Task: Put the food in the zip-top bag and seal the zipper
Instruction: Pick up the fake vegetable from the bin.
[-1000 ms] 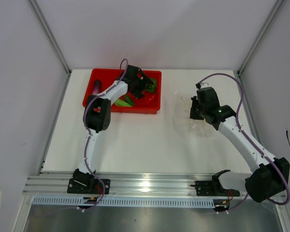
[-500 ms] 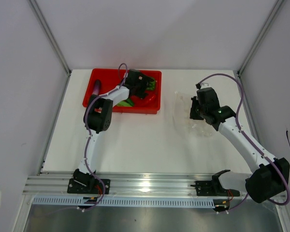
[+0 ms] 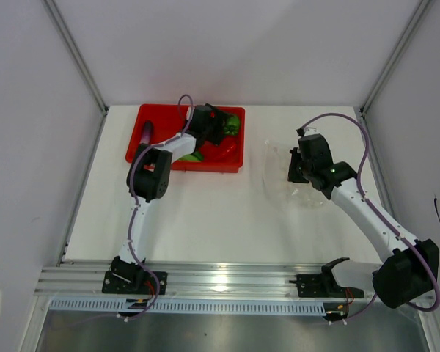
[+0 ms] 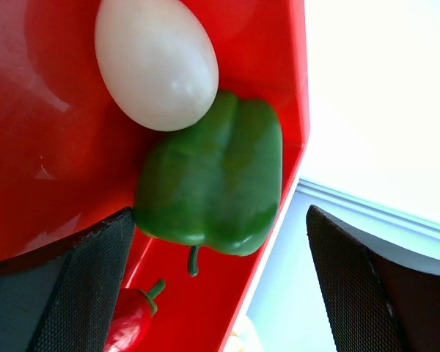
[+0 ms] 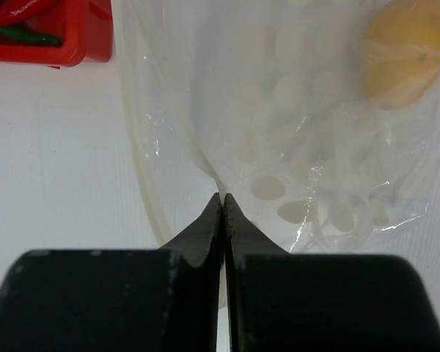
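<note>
Only the lemon looks bagged; the right pincer pinches the zip-top bag, and the left pincer hangs spread above the green bell pepper in the red tray's far right corner.

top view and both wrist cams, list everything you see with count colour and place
red tray: 1, red, far left of table
eggplant: 1, purple, tray's left end
bell pepper: 1, green, tray's far right corner, touching white ball
white ball: 1, white, in tray
chili: at least 1, red, in tray by pepper's stem
green vegetables: count unclear, green, in tray
zip-top bag: 1, clear, on table right of tray
lemon: 1, yellow, inside bag
table: 1, white, under everything
left tool: 1, black, open, over bell pepper
right tool: 1, black, shut on zip-top bag
</note>
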